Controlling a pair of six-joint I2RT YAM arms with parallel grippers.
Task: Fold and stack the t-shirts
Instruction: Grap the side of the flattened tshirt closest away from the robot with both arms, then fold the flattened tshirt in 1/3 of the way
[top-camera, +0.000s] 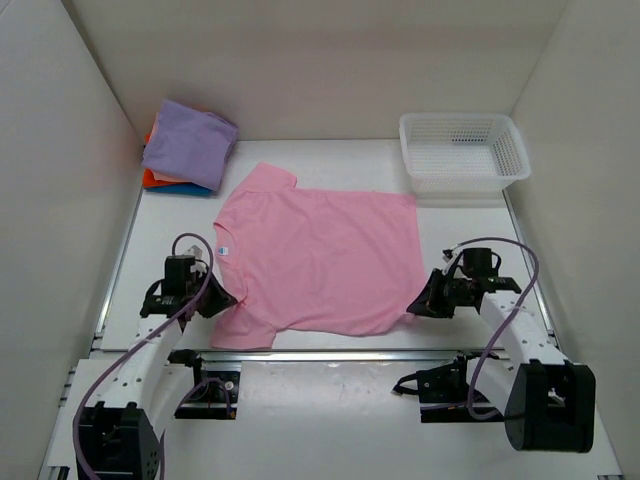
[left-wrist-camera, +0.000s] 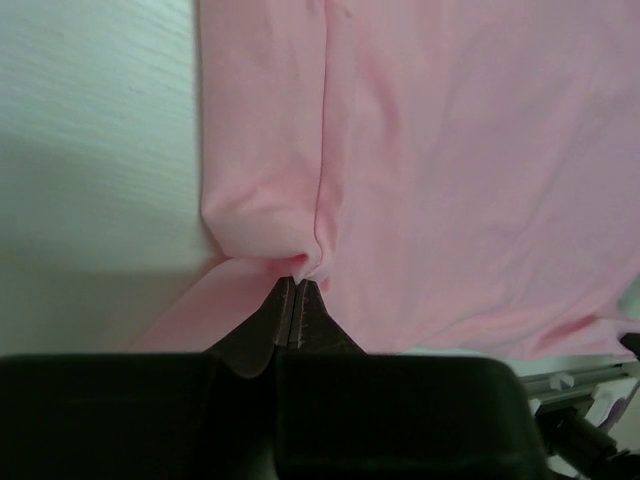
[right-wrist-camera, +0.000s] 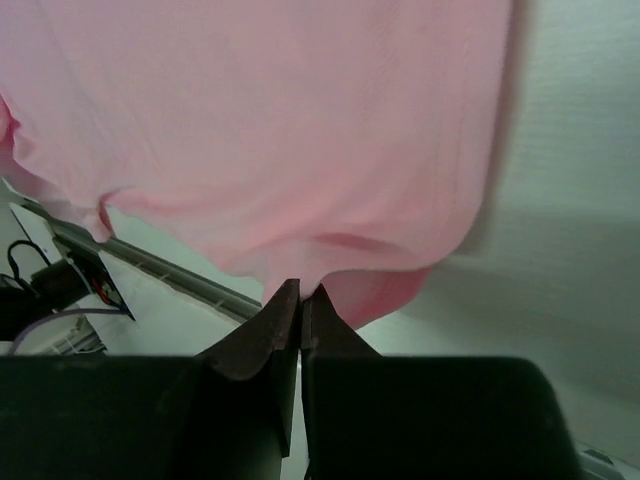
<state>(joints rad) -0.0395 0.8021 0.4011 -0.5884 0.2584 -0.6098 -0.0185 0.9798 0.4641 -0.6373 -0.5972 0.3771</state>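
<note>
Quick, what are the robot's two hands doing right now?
The left gripper is closed, pinching the pink t-shirt near its sleeve.
The right gripper is closed, pinching the same t-shirt's bottom corner.

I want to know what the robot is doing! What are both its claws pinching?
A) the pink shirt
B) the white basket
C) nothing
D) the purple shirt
A: the left gripper and the right gripper are each shut on an edge of the pink shirt.

Left tool (left-wrist-camera: 297, 284) and right tool (right-wrist-camera: 301, 292) pinched closed.
</note>
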